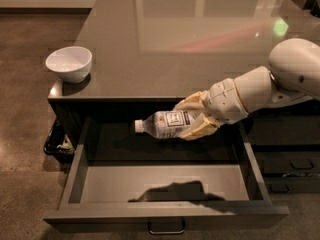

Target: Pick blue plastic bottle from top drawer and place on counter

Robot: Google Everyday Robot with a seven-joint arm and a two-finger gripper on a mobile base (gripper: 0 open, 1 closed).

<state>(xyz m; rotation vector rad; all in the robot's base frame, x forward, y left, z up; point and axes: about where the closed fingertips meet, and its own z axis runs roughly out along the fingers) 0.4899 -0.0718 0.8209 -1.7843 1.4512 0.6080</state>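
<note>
The blue plastic bottle (167, 124) is clear with a white cap and a white label. It lies sideways in the air, cap to the left, above the open top drawer (165, 184). My gripper (192, 119) is shut on the bottle's right end, its tan fingers (200, 129) above and below it. The white arm reaches in from the right. The bottle hangs just below the level of the counter's front edge. The counter (175, 49) is a glossy dark slab behind the drawer. The drawer floor shows only the shadow of the arm and bottle.
A white bowl (69, 63) stands on the counter's front left corner. Darker drawer fronts (290, 164) with bar pull handles are at the lower right. A dark bin (57, 141) with litter sits on the floor left of the drawer. A small metal pull handle (166, 229) is on the drawer front.
</note>
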